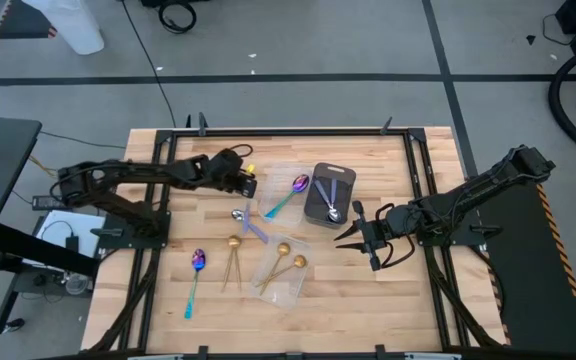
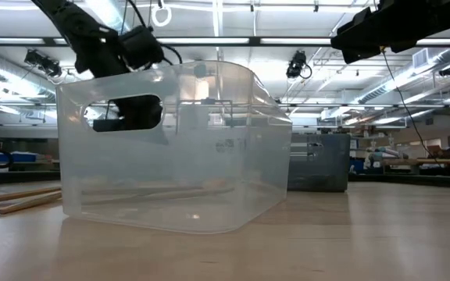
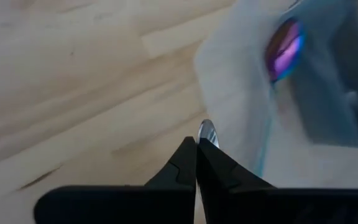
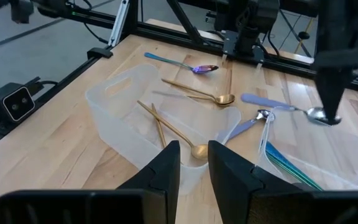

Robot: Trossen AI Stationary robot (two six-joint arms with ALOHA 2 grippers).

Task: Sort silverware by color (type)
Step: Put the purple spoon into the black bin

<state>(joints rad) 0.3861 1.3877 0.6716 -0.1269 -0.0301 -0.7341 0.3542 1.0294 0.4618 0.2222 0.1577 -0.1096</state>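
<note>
Altogether we count four shiny gold spoons, two iridescent purple-blue spoons and four silver spoons with pale bluish handles. Our left pincer pinches one silver spoon; our right pincer hangs parted over the wooden tabletop.

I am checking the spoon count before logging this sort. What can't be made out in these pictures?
- Low view: the clear tray stands in front and hides nearly every spoon.
- Left wrist view: the left tool covers most of a silver spoon; the purple spoon is blurred.
- High view: silver spoons in the dark grey tray overlap, too small to count.
- Right wrist view: the right tool hides the table nearest it.
</note>
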